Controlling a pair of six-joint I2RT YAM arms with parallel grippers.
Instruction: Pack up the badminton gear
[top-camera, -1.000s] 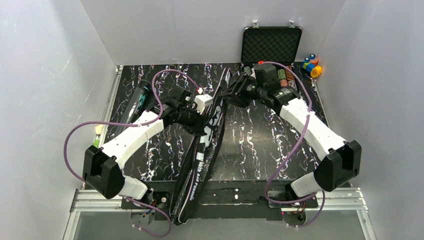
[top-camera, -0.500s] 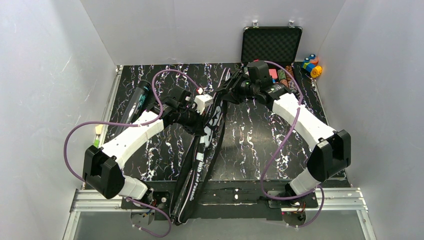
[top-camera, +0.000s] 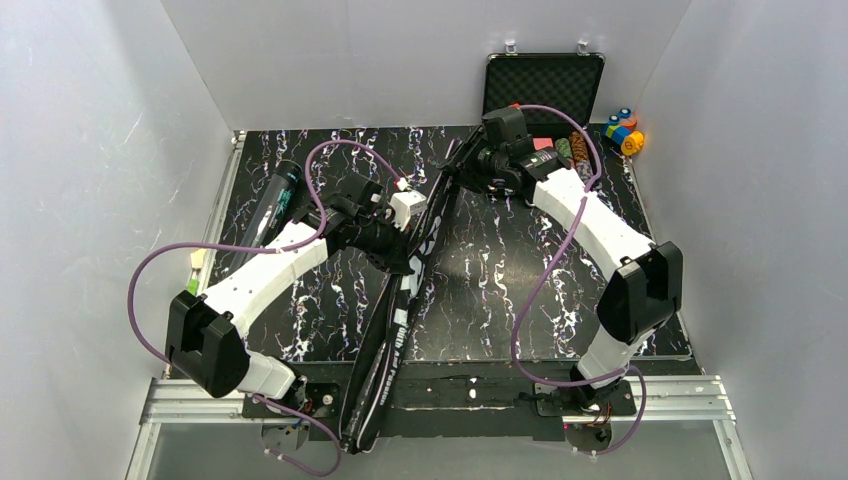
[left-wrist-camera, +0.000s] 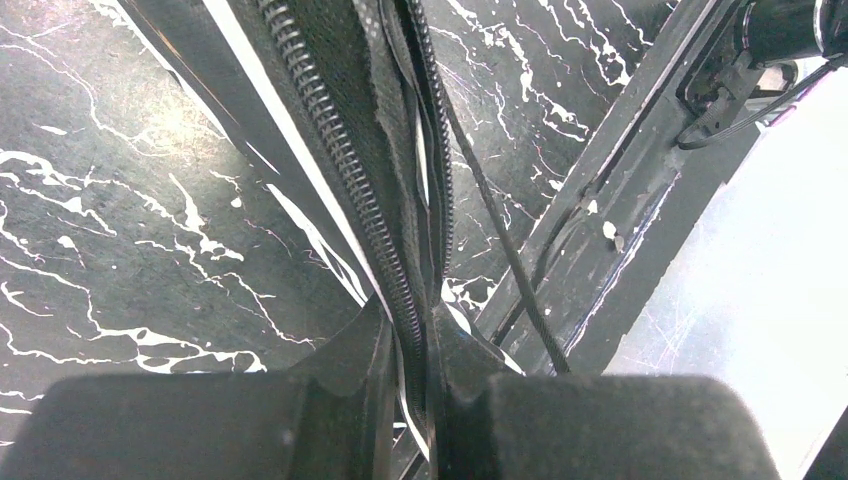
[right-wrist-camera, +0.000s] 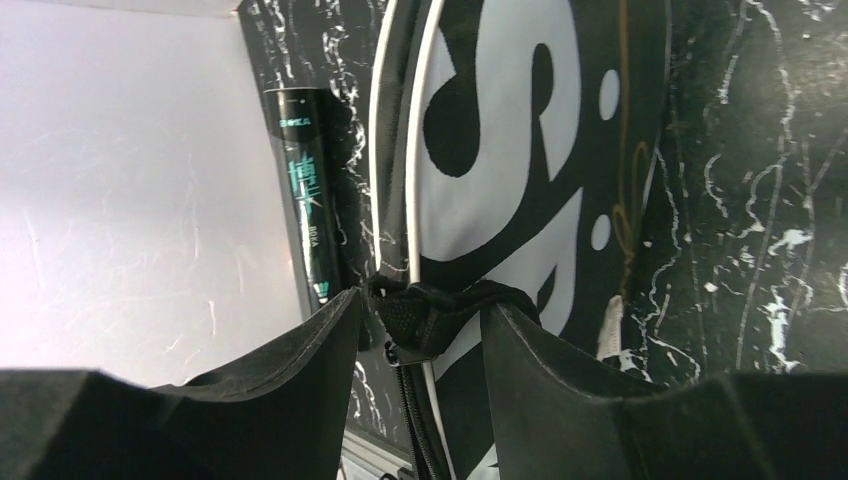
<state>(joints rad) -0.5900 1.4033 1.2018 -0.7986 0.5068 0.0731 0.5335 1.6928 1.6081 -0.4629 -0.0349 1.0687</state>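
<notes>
The long black "SPORT" bag (top-camera: 400, 300) lies slanted down the middle of the table, its wide end at the near side. My left gripper (top-camera: 408, 258) is shut on the bag's zipper edge (left-wrist-camera: 340, 150) about halfway along, as the left wrist view (left-wrist-camera: 410, 375) shows. My right gripper (top-camera: 462, 172) is at the bag's far end. Its fingers (right-wrist-camera: 420, 335) hold a bunched black mesh tab (right-wrist-camera: 435, 305) by the zipper, over the white lettering (right-wrist-camera: 500, 150). The black tube (top-camera: 275, 200) lies at the far left and also shows in the right wrist view (right-wrist-camera: 305, 200). Rackets and shuttlecocks are hidden.
An open black case (top-camera: 543, 90) stands at the back right with poker chips (top-camera: 572, 150) in front of it. Small coloured blocks (top-camera: 623, 128) sit to its right. A small yellow-green item (top-camera: 197, 262) lies at the left table edge. White walls enclose three sides.
My right arm has swung left and toward the far end of the bag. The bag's far half has drawn narrower and straighter. The left gripper has stayed clamped in place.
</notes>
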